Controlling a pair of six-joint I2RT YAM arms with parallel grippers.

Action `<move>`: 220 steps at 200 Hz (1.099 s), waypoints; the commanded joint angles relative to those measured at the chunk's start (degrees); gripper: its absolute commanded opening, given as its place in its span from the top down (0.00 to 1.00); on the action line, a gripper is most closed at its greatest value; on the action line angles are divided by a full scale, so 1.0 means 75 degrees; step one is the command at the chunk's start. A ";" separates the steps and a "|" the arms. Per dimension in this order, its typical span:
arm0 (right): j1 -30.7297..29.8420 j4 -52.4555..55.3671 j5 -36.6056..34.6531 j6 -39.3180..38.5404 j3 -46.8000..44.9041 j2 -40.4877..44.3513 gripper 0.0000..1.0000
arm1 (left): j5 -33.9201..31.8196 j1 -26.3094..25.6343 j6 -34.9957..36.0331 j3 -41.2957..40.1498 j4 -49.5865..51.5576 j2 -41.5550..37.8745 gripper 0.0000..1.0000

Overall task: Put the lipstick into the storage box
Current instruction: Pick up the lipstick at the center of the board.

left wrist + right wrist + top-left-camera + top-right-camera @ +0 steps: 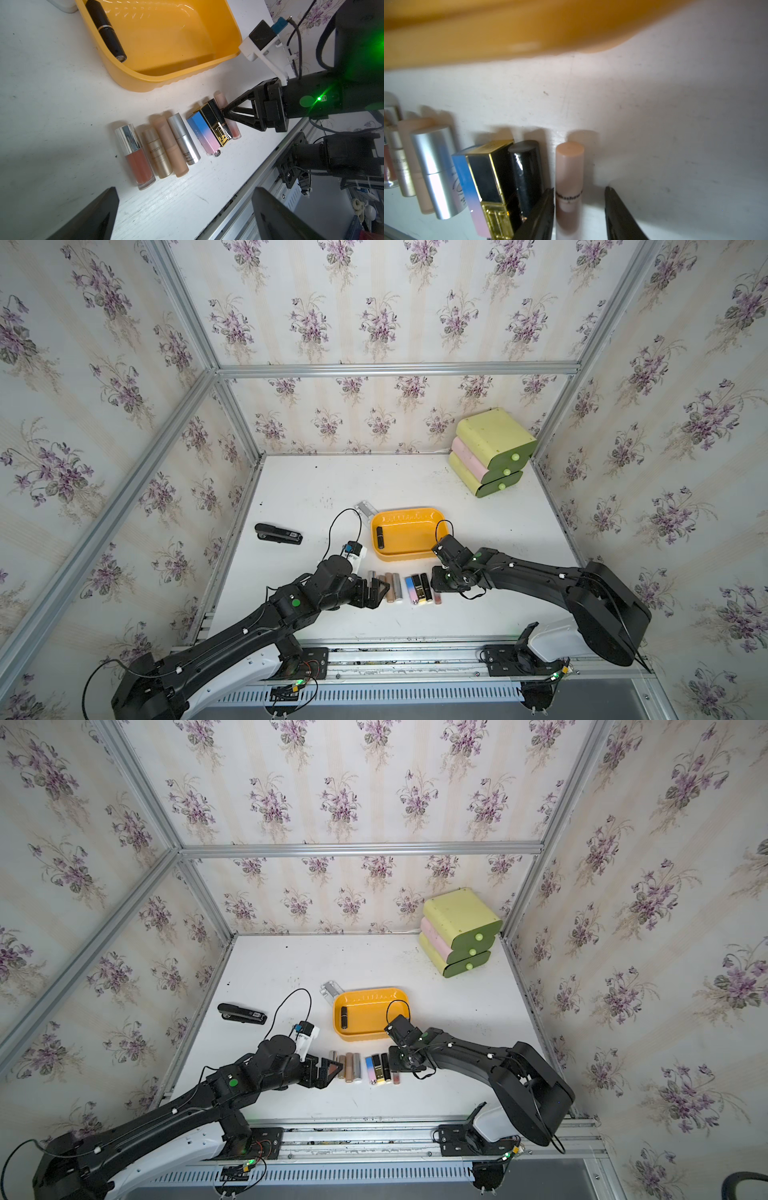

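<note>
Right end effector (579,189) is low over the bench (374,622), jaws partly open and straddling the pink tube (569,166) at the right end of the row of lipsticks (166,141). Nothing is gripped yet. One finger (542,207) sits in the narrow slot between the pink tube and its neighbour, the black tube (525,166). The other finger stands clear on the open side. Left end effector (185,188) is wide open and empty, hovering by the row's left end.

Storage box (399,558) lies just behind the row. One black lipstick (380,537) is already inside along its left wall, and the rest of the floor is free.

Doing it well:
- Close on the tube's middle.
- Keep the inner finger from nudging the black tube, which would roll.
- Lift straight up before carrying.

The wrist view is blurred low down, so the inner finger may already be touching the pink tube.

Room:
- The bench is bare to the right of the tube.
- The box's near wall must be cleared on the way in.
- The left arm is well apart and poses no conflict.
</note>
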State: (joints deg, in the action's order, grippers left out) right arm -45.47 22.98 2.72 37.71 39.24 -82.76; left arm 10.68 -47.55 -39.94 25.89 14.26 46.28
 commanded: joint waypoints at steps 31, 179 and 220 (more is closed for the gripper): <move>-0.0182 0.0245 -0.0482 -0.0025 -0.0063 -0.0153 0.57 | -0.0076 0.0004 0.0018 -0.0043 -0.0135 0.0004 0.00; -0.0810 0.0525 -0.1135 0.0119 0.0322 -0.0560 0.80 | -0.0065 0.0005 -0.0041 -0.0138 -0.0235 0.0007 0.00; -0.0792 0.0672 -0.1118 0.0105 0.0542 -0.0237 0.81 | -0.0099 0.0000 -0.0060 -0.0125 -0.0217 -0.0071 0.00</move>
State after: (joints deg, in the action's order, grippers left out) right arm -51.42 26.11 -6.28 37.95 42.22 -85.76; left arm 10.59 -47.55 -40.42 24.88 13.93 46.15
